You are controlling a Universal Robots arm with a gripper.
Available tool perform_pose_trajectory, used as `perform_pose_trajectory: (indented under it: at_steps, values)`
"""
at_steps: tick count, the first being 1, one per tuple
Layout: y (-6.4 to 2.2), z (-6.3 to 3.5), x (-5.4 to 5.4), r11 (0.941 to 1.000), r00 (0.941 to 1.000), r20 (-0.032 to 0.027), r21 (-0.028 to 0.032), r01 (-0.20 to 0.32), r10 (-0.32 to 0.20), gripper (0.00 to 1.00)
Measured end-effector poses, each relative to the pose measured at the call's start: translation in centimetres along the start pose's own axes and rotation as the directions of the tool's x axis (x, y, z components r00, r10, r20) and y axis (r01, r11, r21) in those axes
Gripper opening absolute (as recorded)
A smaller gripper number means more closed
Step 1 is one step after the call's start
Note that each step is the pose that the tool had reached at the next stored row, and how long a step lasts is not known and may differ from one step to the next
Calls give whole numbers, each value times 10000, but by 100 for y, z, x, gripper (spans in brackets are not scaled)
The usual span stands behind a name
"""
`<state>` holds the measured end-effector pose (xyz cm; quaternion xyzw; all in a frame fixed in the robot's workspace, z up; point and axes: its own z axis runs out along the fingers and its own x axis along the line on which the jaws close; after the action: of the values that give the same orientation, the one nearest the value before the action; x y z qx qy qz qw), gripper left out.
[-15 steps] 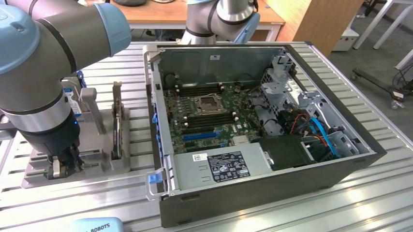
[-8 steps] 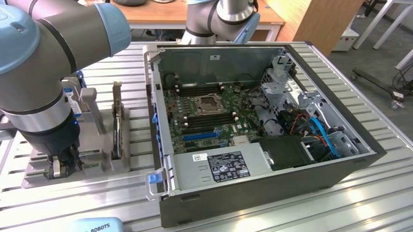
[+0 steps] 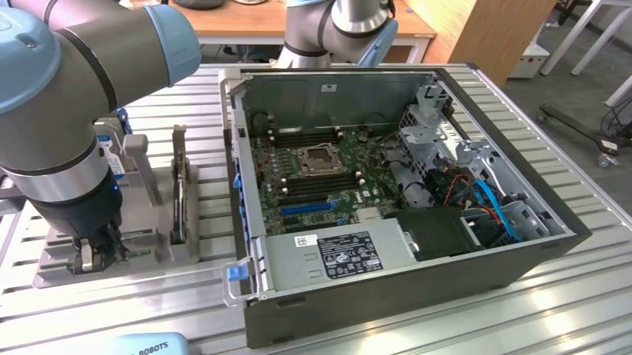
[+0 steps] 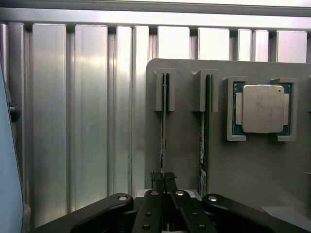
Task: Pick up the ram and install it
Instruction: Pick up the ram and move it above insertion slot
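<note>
The ram (image 4: 164, 126) is a thin green stick standing on edge in a slot of the grey holder (image 4: 184, 150). My gripper (image 4: 163, 178) has its two black fingers pressed together on the middle of this stick. A second ram stick (image 4: 204, 121) with a pale label stands in the neighbouring slot, apart from the fingers. In the exterior view my gripper (image 3: 99, 257) is lowered onto the grey holder (image 3: 59, 275) at the exterior view's left, beside the open computer case (image 3: 395, 244).
A square silver processor (image 4: 262, 108) lies in its own pocket of the holder. A dark upright card (image 3: 177, 192) stands on the holder between my gripper and the case. The motherboard (image 3: 306, 185) lies open inside the case. The ribbed aluminium table (image 3: 177, 296) surrounds everything.
</note>
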<state>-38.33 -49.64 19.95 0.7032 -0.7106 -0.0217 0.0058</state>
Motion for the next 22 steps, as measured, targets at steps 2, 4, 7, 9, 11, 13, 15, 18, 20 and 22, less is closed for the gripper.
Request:
perform_pose_trajectory:
  at_steps: [2, 4, 7, 9, 11, 13, 15, 18, 20, 22]
  values:
    - [0, 0, 0, 10000, 10000, 0, 0, 0, 0, 12]
    - [0, -3, 0, 10000, 10000, 1, 1, 0, 0, 12]
    - [1, -20, 0, 10000, 10000, -1, -2, 0, 0, 12]
    - [1, -36, -1, 10000, 10000, -1, -1, 0, 0, 12]
    - [2, -57, -1, 10000, 10000, -1, -1, 0, 0, 12]
    - [3, -77, -2, 10000, 10000, 0, -1, 0, 0, 12]
    - [4, -98, -2, 10000, 10000, 0, 0, 0, 0, 12]
    - [5, -131, -3, 10000, 10000, 0, 0, 0, 0, 12]
    - [6, -155, -4, 10000, 10000, 0, 0, 0, 0, 12]
    - [7, -181, -4, 10000, 10000, 0, -1, 0, 0, 12]
